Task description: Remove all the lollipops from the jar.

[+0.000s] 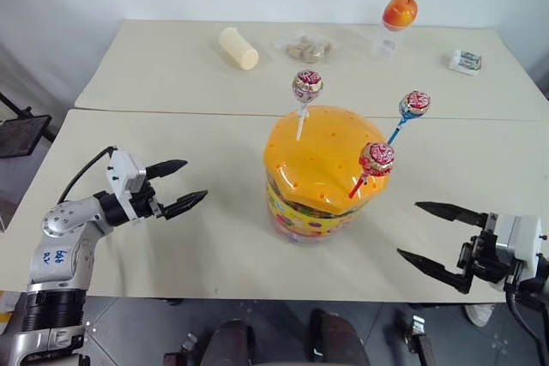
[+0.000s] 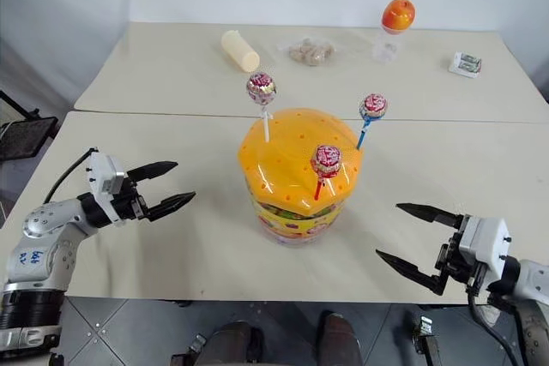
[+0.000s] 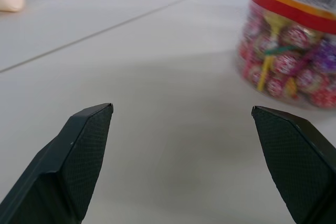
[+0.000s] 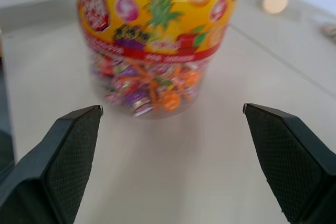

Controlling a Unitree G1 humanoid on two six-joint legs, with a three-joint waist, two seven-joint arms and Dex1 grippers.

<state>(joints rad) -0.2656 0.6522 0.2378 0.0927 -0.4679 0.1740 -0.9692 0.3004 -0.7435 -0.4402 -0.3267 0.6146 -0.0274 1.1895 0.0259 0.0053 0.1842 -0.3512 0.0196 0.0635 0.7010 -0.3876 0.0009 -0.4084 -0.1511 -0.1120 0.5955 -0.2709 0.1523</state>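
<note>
The jar (image 1: 319,169), a squat clear tub with an orange domed top and a yellow label band, stands on the near table. Three lollipops stick up from its top: one on a white stick (image 1: 306,87) at the back, one on a blue stick (image 1: 413,105) at the right, one on a red stick (image 1: 376,159) at the front right. My left gripper (image 1: 182,186) hovers open to the left of the jar, apart from it. My right gripper (image 1: 426,233) is open at the jar's front right, near the table's front edge. Through the jar's wall (image 4: 152,85) wrapped candies show inside.
On the far table lie a pale cream cylinder (image 1: 238,47), a clear bag of small brown pieces (image 1: 307,47), an orange ball-topped bottle (image 1: 397,16) and a small white packet (image 1: 465,61). A seam (image 1: 171,111) runs between the two tables. A dark object (image 1: 19,133) stands at the left.
</note>
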